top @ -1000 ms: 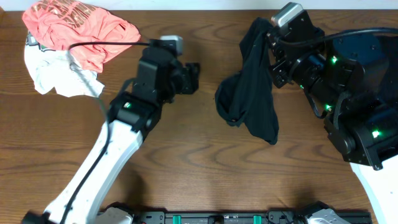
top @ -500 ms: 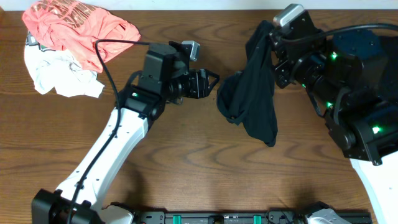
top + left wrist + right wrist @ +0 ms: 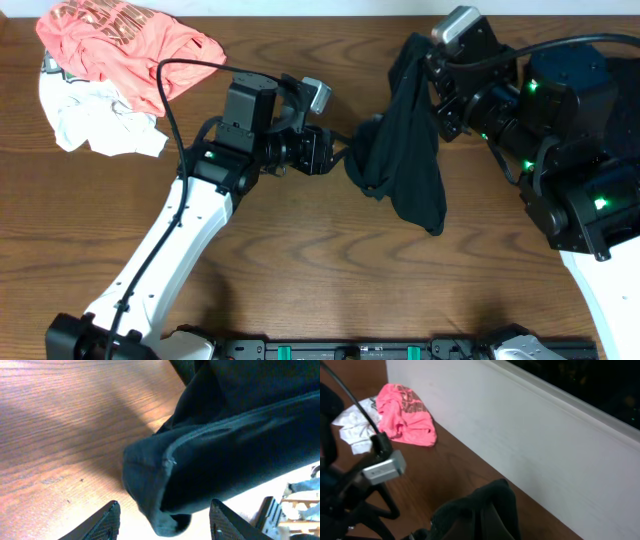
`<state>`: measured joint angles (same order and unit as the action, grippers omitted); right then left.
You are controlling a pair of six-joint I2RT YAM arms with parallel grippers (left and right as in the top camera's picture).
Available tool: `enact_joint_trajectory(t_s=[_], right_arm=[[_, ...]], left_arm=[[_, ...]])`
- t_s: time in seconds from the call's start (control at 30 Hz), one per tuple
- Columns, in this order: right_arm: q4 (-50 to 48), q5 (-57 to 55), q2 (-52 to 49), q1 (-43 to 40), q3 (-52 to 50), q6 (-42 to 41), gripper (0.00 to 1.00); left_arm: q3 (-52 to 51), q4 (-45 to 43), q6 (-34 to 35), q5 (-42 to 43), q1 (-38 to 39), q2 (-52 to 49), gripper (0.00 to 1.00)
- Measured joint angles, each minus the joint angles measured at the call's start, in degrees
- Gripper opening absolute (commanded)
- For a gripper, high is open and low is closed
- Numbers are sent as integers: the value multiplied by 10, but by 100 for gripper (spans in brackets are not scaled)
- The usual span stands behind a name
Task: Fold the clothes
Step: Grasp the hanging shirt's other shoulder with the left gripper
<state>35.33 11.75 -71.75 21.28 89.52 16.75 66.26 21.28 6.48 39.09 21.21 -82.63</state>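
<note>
We see the black garment [image 3: 412,150] hanging over the worktop [image 3: 300,260] from the right fingers [image 3: 432,62], which are closed tight on its upper end. The left fingers [image 3: 340,152] stand about half open, straddling the garment's folded left edge without pinching it. A coral-pink shirt [image 3: 120,45] and a white garment [image 3: 90,125] lie heaped together.

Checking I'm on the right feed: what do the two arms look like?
The left arm: white links, black wrist joints, a green light, a black cable looping above, black fingers. The right arm: bulky black housings with several green lights, black cables, white lower link.
</note>
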Motion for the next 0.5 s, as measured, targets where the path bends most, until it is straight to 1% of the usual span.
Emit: enact_joint_trajectory(t_s=[0.17, 0.5], right_arm=[[0, 9, 0, 0, 0, 0, 1], [0, 16, 0, 0, 0, 0, 1]], left_arm=[[0, 0, -21, 0, 2, -23, 57], [0, -23, -25, -5, 38, -61, 57]])
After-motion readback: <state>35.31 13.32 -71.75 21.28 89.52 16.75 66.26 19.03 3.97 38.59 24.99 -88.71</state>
